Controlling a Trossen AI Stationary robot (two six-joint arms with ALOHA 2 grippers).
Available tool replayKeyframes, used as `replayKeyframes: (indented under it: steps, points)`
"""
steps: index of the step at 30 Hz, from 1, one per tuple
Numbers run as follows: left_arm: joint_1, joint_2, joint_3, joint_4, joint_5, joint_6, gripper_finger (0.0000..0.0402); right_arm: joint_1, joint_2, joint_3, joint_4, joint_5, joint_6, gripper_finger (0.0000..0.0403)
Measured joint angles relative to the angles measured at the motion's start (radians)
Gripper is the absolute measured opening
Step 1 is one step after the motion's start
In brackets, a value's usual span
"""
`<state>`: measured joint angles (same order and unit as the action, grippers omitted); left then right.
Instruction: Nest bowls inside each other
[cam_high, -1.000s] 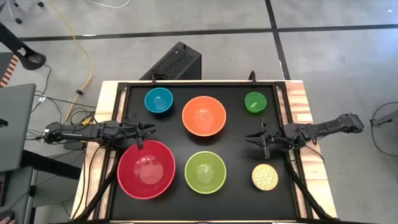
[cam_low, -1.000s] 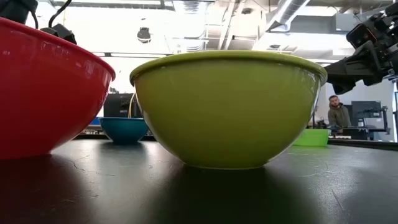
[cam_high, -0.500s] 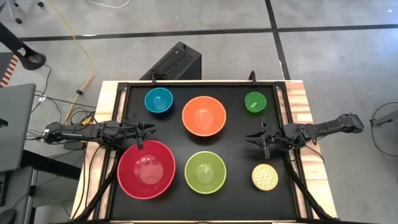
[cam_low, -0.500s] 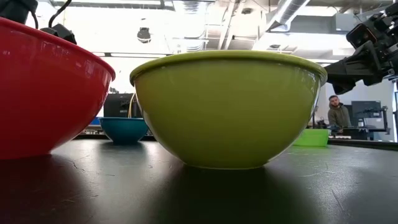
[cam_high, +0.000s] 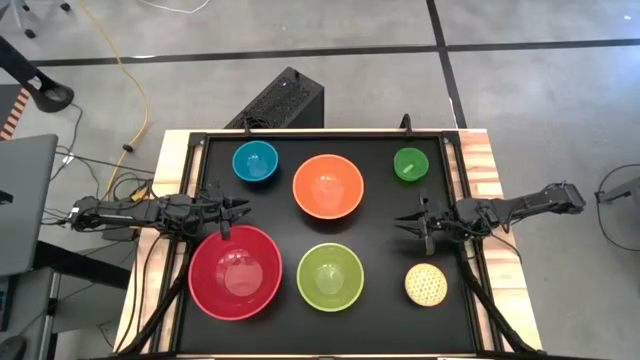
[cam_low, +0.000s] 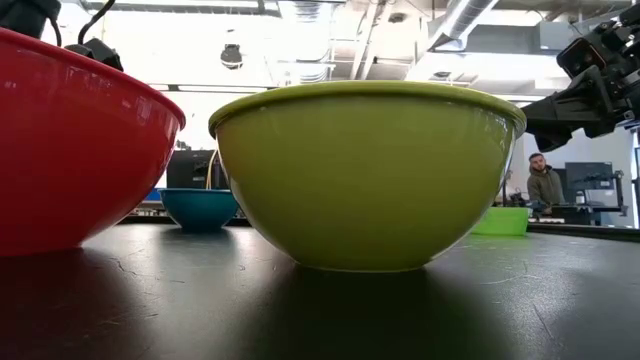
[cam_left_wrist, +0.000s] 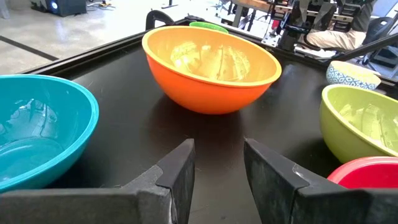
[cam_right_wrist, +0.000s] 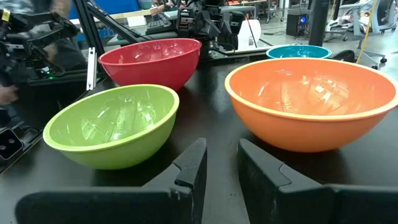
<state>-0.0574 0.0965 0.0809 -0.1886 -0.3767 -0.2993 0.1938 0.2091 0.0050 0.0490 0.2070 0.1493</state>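
Note:
Six bowls stand apart on their bases on the black table top (cam_high: 380, 215). Along the far side are a blue bowl (cam_high: 255, 162), an orange bowl (cam_high: 328, 186) and a small bright green bowl (cam_high: 410, 164). Along the near side are a large red bowl (cam_high: 235, 272), a lime green bowl (cam_high: 330, 276) and a small speckled yellow bowl (cam_high: 426, 285). My left gripper (cam_high: 243, 207) hovers at the left edge between the blue and red bowls, open and holding nothing (cam_left_wrist: 219, 149). My right gripper (cam_high: 400, 222) hovers at the right side, above the table between the bright green and yellow bowls, open and holding nothing (cam_right_wrist: 222, 149).
A raised black frame and wooden strips (cam_high: 482, 160) border the table top. A black box (cam_high: 280, 100) stands on the floor beyond the far edge. A person (cam_low: 545, 185) sits far off in the room behind. There is bare table between the bowls in the middle.

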Motion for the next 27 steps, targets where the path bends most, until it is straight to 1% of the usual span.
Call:
replayKeyframes:
  steps: [22, 25, 27]
  points:
    - [0.0, 0.0, 0.0, 0.001, 0.0, -0.003, 0.0128, 0.0, 0.0, 0.0, 0.0, 0.0, 0.0, 0.0108]
    - [0.0, 0.0, -0.003, 0.019, -0.004, -0.076, 0.0128, 0.0, 0.0, 0.0, 0.0, 0.0, 0.0, 0.0108]
    - [0.0, 0.0, -0.003, 0.022, -0.016, -0.165, 0.0128, 0.0, 0.0, 0.0, 0.0, 0.0, 0.0, 0.0108]
